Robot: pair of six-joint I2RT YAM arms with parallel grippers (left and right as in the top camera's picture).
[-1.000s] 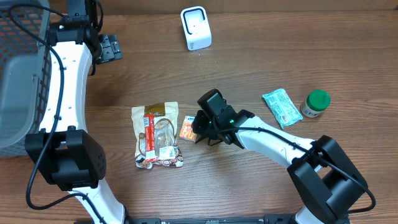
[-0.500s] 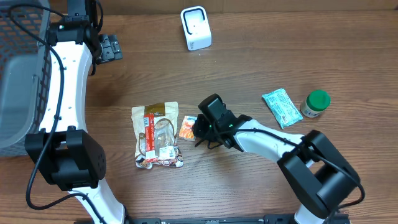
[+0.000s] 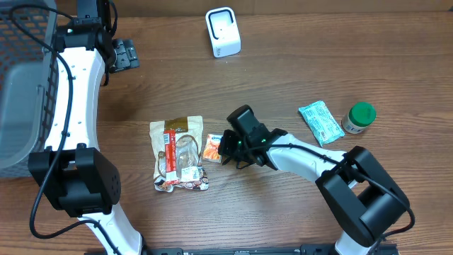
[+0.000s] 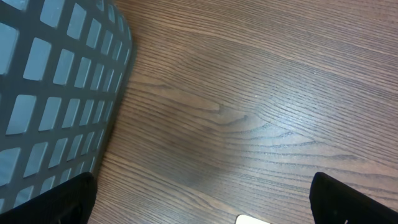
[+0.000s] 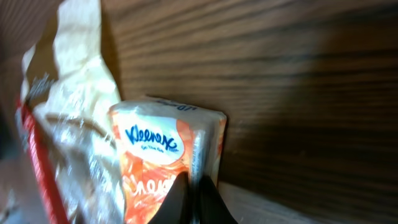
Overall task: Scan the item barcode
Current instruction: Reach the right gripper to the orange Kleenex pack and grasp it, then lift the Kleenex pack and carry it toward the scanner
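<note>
Narrowed since a second ago, the right jaws pinch just a thin edge of the tissue pack (image 3: 212, 146) on the table (image 3: 297, 64), so lifting may slip it free; left jaws gape wide

Figure: a grey mesh basket (image 3: 28, 28) stands at the left edge of the worktop (image 3: 297, 57), with a clear snack bag (image 3: 178, 154) near the middle. A teal packet (image 3: 320, 122) and a green-lidded jar (image 3: 359, 117) lie just beside each other toward the right edge.
</note>
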